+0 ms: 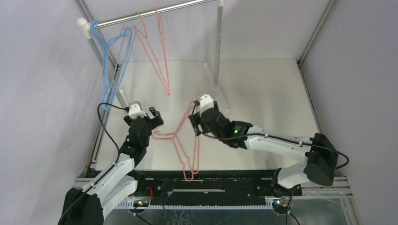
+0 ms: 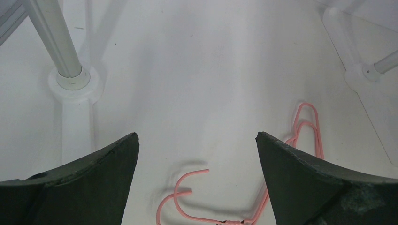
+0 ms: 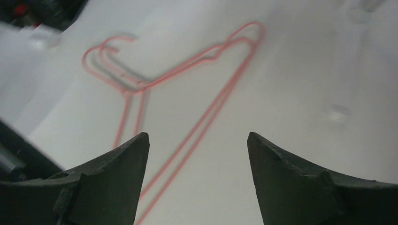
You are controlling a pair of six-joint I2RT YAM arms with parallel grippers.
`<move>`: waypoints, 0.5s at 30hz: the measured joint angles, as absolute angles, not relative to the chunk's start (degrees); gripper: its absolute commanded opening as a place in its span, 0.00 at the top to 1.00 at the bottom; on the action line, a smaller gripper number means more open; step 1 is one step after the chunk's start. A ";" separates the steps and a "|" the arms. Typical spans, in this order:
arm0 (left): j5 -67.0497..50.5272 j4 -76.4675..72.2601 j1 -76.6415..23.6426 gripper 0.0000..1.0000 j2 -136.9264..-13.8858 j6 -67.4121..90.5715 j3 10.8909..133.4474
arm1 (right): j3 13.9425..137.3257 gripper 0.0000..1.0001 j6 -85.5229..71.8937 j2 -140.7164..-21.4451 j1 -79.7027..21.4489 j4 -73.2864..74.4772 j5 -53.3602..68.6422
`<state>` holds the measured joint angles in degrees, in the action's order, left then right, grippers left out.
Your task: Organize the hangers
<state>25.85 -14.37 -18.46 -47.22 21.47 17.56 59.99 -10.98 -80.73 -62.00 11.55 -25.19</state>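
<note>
Both stand wide open: left claw (image 1: pixel 157 119) at nine o'clock, right claw (image 1: pixel 195 125) over pink hangers (image 3: pixel 136 89) on the bench (image 1: pixel 263 93).

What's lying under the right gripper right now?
Pink hangers flat on the table, apparently two stacked. The right gripper, jaws open, holds nothing. From above, it hides part of them.

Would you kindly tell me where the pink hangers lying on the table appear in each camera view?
Top external: pink hangers, lower middle, hooks pointing left.
Left wrist: pink hangers along the bottom edge, centre to right.
Right wrist: pink hangers in the upper middle, hooks at left.
Shared landmark: the rack's white foot, clear only in the top and left wrist views.
</note>
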 measured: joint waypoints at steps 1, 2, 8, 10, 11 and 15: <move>25.85 -14.37 -18.46 0.00 -47.22 21.47 17.56 | 59.99 0.19 -11.22 -81.34 -63.88 11.62 -25.43; 25.85 -14.37 -18.46 0.01 -47.22 21.47 17.56 | 59.99 0.21 -11.57 -82.28 -65.69 11.64 -25.50; 25.85 -14.24 -18.46 0.01 -47.11 21.47 17.56 | 60.20 0.24 -14.63 -90.83 -71.22 11.38 -23.22; 25.85 -14.04 -18.46 0.01 -46.89 21.47 17.56 | 61.06 0.25 -15.57 -94.63 -71.94 11.88 -22.76; 25.87 -14.00 -18.46 0.01 -46.76 21.47 17.56 | 62.02 0.25 -16.03 -97.01 -72.23 12.32 -22.50; 25.85 -14.02 -18.46 0.01 -46.57 21.47 17.56 | 65.12 0.28 -17.28 -103.11 -72.49 13.26 -21.52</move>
